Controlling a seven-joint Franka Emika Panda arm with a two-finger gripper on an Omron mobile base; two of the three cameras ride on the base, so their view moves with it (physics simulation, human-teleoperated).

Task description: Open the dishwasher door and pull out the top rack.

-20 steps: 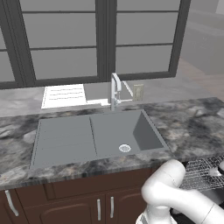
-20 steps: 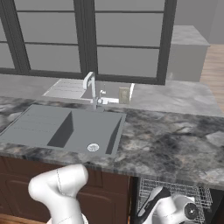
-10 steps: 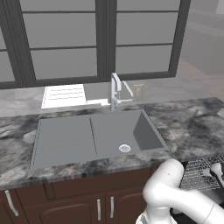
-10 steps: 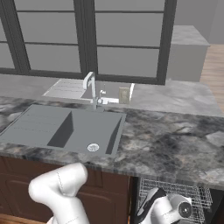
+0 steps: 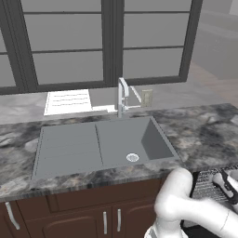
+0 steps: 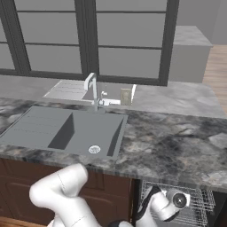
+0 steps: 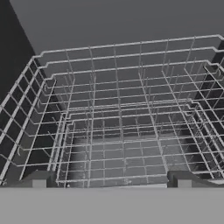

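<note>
The white Franka arm bends low in front of the counter. In the left base view its thick white elbow rises beside the brown wooden cabinet doors (image 5: 109, 218) and the forearm runs right and down, ending at the wrist near the frame's right edge; in the right base view the arm loops from the lower left, across the bottom, up to the hand below the counter's edge.

The two-finger gripper (image 7: 111, 179) looks along the shallow white wire-grid top rack (image 7: 122, 127) — the dark finger tips (image 7: 39, 178) stand far apart at the bottom of the hand view, one at each side, with the rack's front wire between them. The pincer is spread wide and grips nothing that can be seen; whether the tips touch the front wire cannot be told.

The rack (image 6: 195, 206) sits under the speckled grey stone counter (image 6: 177, 146), to the right of the sink, in the dark opening of the dishwasher, and is still pushed in. In the left base view the rack (image 5: 207, 186) appears as a patch of fine grid just right of the elbow.

On the counter lies the grey rectangular sink with ribbed drainboard (image 5: 69, 146), with the silver faucet (image 5: 122, 95) behind it, below the dark-framed windows (image 5: 107, 42).
</note>
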